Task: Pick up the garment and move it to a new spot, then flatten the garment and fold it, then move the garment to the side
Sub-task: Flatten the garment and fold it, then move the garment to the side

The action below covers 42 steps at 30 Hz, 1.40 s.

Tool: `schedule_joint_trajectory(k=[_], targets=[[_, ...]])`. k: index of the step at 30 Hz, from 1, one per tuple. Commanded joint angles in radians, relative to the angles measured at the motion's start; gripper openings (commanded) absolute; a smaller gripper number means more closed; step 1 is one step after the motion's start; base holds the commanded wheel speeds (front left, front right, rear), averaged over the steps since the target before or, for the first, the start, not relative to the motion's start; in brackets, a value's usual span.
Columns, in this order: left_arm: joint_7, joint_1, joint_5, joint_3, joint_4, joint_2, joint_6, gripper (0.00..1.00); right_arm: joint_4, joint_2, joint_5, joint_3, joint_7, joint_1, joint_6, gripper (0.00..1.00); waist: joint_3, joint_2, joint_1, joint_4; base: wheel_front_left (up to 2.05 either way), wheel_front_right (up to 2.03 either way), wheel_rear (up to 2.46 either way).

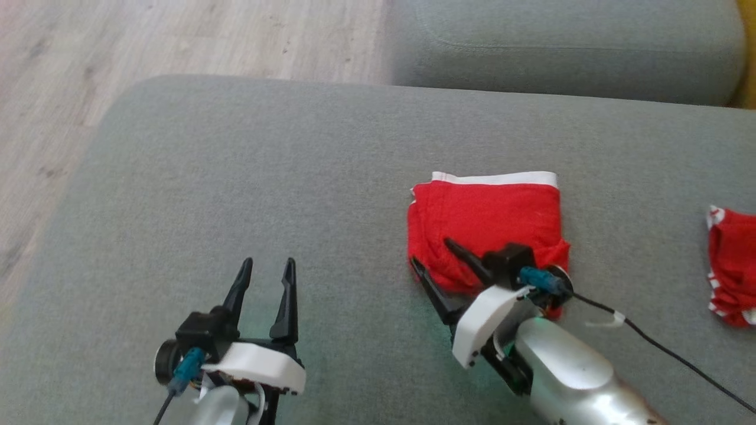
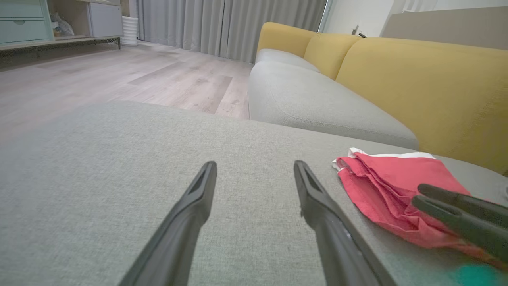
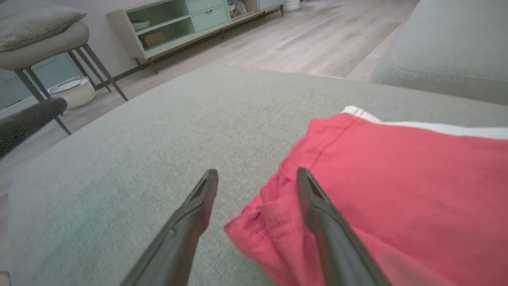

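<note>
The garment [image 1: 490,218] is red with a white band along its far edge. It lies folded into a rough square on the grey cushion [image 1: 236,189], right of centre. My right gripper [image 1: 431,251] is open at the garment's near left corner, one finger over the red cloth and the other over bare cushion beside it; nothing is held. In the right wrist view the garment [image 3: 397,178] sits under and right of the right gripper [image 3: 257,175]. My left gripper [image 1: 267,267] stands open over bare cushion to the left, apart from the garment [image 2: 389,178].
A second red and white piece of cloth [image 1: 732,265] lies at the cushion's right edge. Another grey seat [image 1: 561,47] and yellow backrests [image 2: 416,83] lie beyond. Wooden floor [image 1: 147,41] runs along the left and far side. A black cable [image 1: 667,348] trails from my right wrist.
</note>
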State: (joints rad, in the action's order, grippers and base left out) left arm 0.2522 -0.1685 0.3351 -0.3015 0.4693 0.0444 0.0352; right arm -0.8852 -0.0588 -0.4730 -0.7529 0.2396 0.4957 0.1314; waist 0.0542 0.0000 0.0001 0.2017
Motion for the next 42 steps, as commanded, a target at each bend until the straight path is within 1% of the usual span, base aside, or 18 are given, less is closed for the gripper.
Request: schedule_joint_trajectory(k=[1,3,4,6,9,12,15,17,18,20,22,26,30,31,32,33,37,42], targets=[[0.010,-0.025,0.007,0.034,-0.035,0.006,-0.003,1.00,0.048,0.000,0.004,-0.007,0.017,0.029,-0.001,1.00,-0.007,0.0000,-0.0001,-0.016,0.00,0.00,0.00],[0.010,-0.026,0.007,0.041,-0.046,0.006,-0.004,1.00,0.100,-0.017,-0.003,0.024,0.021,0.024,-0.001,1.00,-0.015,0.0000,-0.0001,-0.031,0.00,0.00,0.00],[0.010,-0.025,0.008,0.049,-0.061,0.006,-0.006,1.00,0.186,-0.039,0.000,0.097,0.021,0.007,-0.001,1.00,-0.020,0.0000,-0.0001,-0.047,0.00,0.00,0.00],[0.010,-0.025,0.008,0.059,-0.081,0.006,-0.006,1.00,0.273,-0.063,0.021,0.191,0.022,-0.027,-0.001,1.00,-0.025,0.0000,-0.0001,-0.065,0.00,0.00,0.00],[0.010,-0.021,0.011,0.066,-0.113,0.006,-0.003,1.00,0.374,-0.087,0.096,0.352,0.022,-0.098,-0.001,1.00,-0.029,0.0000,-0.0001,-0.087,0.00,0.00,0.00],[0.010,-0.016,0.010,0.069,-0.141,0.006,0.000,1.00,0.453,-0.073,0.177,0.514,0.022,-0.183,-0.001,1.00,-0.031,0.0000,-0.0001,-0.107,0.00,0.00,0.00],[0.010,-0.008,0.010,0.073,-0.164,0.006,-0.001,1.00,0.527,-0.043,0.253,0.644,0.022,-0.266,-0.001,1.00,-0.026,0.0000,-0.0001,-0.126,0.00,0.00,0.00],[0.010,-0.001,0.009,0.075,-0.173,0.006,0.000,1.00,0.577,-0.023,0.326,0.720,0.022,-0.318,-0.001,1.00,-0.023,0.0000,-0.0001,-0.137,0.00,0.00,0.00],[0.010,0.002,0.008,0.074,-0.176,0.006,0.002,1.00,0.598,-0.012,0.345,0.745,0.022,-0.343,-0.001,1.00,-0.020,0.0000,-0.0001,-0.140,0.00,0.00,0.00],[0.010,0.010,0.023,0.072,-0.174,0.006,0.007,1.00,0.627,0.001,0.382,0.758,0.022,-0.390,-0.001,1.00,-0.015,0.0000,-0.0001,-0.147,0.00,0.00,0.00],[0.010,0.015,0.023,0.076,-0.175,0.006,0.006,1.00,0.643,0.006,0.392,0.765,0.022,-0.420,-0.001,1.00,-0.011,0.0000,-0.0001,-0.153,0.00,0.00,0.00],[0.010,0.018,0.020,0.085,-0.178,0.006,0.006,1.00,0.661,0.008,0.342,0.742,0.022,-0.433,-0.001,1.00,0.002,0.0000,-0.0001,-0.157,0.00,0.00,0.00],[0.010,0.008,0.015,0.084,-0.179,0.006,0.012,1.00,0.667,0.008,0.331,0.733,0.022,-0.418,-0.001,1.00,0.018,0.0000,-0.0001,-0.147,0.00,0.00,0.00],[0.010,0.002,0.014,0.084,-0.179,0.006,0.013,1.00,0.666,0.008,0.329,0.729,0.022,-0.410,-0.001,0.90,0.025,0.0000,-0.0001,-0.142,0.00,0.00,0.00],[0.010,-0.004,0.012,0.083,-0.179,0.006,0.015,1.00,0.664,0.008,0.329,0.724,0.022,-0.400,-0.001,0.36,0.035,0.0000,-0.0001,-0.135,0.00,0.00,0.00],[0.010,-0.010,0.011,0.082,-0.180,0.006,0.017,1.00,0.661,0.008,0.331,0.718,0.022,-0.388,-0.001,0.00,0.044,0.0000,-0.0001,-0.128,0.00,0.00,0.00],[0.010,-0.027,0.010,0.071,-0.177,0.006,0.022,1.00,0.620,0.008,0.343,0.696,0.022,-0.321,-0.001,0.00,0.086,0.0000,-0.0001,-0.094,0.00,0.00,0.00],[0.010,-0.045,0.018,0.054,-0.172,0.006,0.026,1.00,0.484,0.008,0.385,0.657,0.013,-0.198,-0.001,0.00,0.134,0.0000,-0.0001,-0.046,0.00,0.00,0.00]])
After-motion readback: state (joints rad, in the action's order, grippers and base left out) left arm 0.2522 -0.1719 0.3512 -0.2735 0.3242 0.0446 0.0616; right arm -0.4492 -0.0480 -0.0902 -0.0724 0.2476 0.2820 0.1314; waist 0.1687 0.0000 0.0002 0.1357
